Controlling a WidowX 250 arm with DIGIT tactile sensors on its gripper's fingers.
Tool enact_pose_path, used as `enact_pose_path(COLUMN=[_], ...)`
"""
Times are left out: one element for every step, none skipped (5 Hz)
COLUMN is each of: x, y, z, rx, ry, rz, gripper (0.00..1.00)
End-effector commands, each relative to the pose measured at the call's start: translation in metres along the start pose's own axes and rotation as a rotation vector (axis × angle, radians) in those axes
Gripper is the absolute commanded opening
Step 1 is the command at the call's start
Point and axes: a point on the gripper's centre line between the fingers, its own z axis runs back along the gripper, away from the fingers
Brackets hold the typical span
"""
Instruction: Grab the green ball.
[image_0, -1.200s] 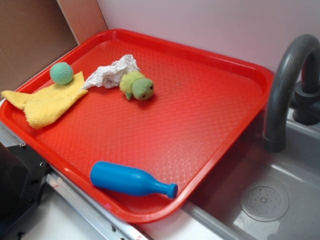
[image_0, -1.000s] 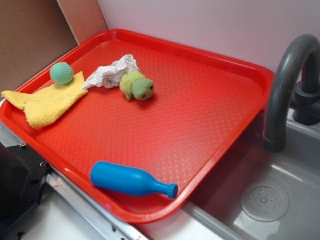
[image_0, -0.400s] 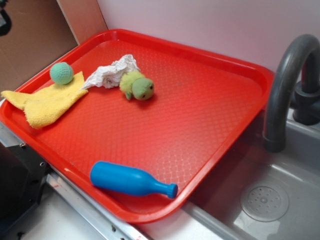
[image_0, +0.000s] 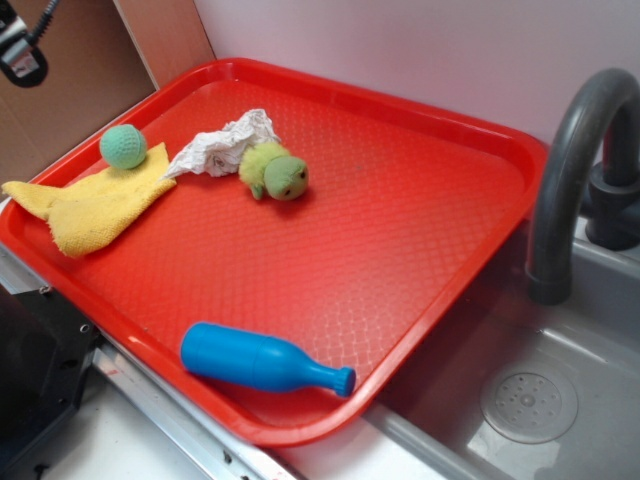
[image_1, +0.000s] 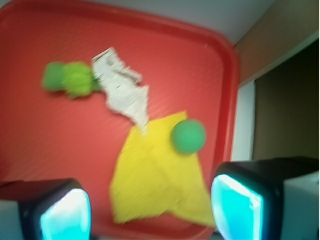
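The green ball (image_0: 123, 146) is small, teal and knitted. It lies at the far left of the red tray (image_0: 400, 110), touching the back edge of a yellow cloth (image_0: 95, 205). In the wrist view the ball (image_1: 189, 136) rests at the cloth's (image_1: 160, 175) upper right corner. My gripper (image_1: 150, 210) is open and empty, high above the cloth, its two fingers wide apart. Only a bit of the arm (image_0: 18, 45) shows at the exterior view's top left corner.
A crumpled white paper (image_0: 228, 142) and a lime-green plush animal (image_0: 274, 172) lie right of the ball. A blue bottle (image_0: 262, 361) lies at the tray's front edge. A grey sink (image_0: 530, 400) with a dark faucet (image_0: 570, 170) is on the right. A brown wall stands behind the tray's left side.
The arm has come into the exterior view at the top left corner. The ball, cloth and other things have not moved.
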Motion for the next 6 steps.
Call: enact_pose_path(x=[0.014, 0.019, 0.02, 0.019, 0.019, 0.018], y=[0.035, 0.037, 0.036, 0.038, 0.04, 0.038], z=[-0.039, -0.061, -0.075, -0.096, -0.108, -0.119], rx=[0.01, -0.021, -0.024, -0.017, -0.035, 0.001], ry=[-0.002, 0.028, 0.062, 0.114, 0.136, 0.185], rz=[-0.036, -0.077, -0.081, -0.095, -0.103, -0.106], gripper=[1.0, 1.0, 1.0, 1.0, 1.0, 1.0])
